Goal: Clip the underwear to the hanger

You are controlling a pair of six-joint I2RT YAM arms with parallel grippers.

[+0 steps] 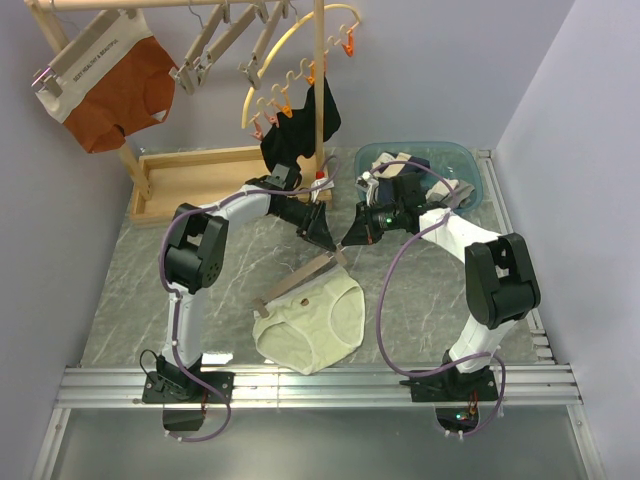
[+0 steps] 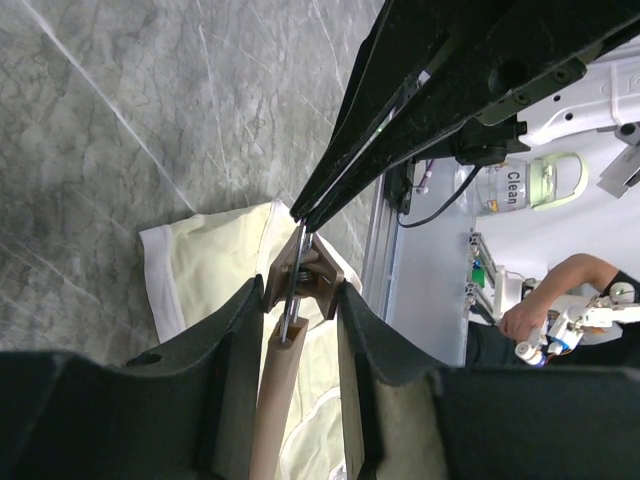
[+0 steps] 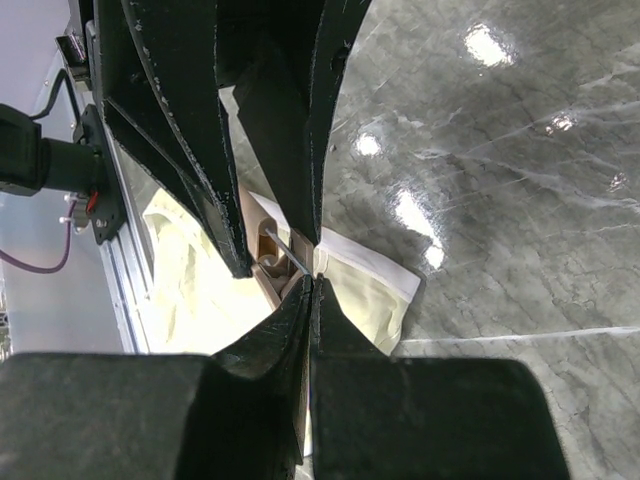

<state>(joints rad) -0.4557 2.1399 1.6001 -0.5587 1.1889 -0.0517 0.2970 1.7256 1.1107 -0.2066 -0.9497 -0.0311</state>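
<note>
The pale cream underwear lies flat on the marble table, front of centre. The light-wood hanger lies slanted across its waistband. Both grippers meet over the hanger's far right end. In the left wrist view my left gripper has its two pads pressed on the wings of the brown clip, with the wood bar running down between the fingers and the underwear beneath. My right gripper is shut, pinching the thin metal wire that rises from that clip. From above, the left gripper and right gripper almost touch.
Rust-orange briefs and several wooden hangers hang on the rack at the back left. A yellow hoop with orange pegs holds a black garment. A wooden tray and a clear tub of clothes stand behind the grippers.
</note>
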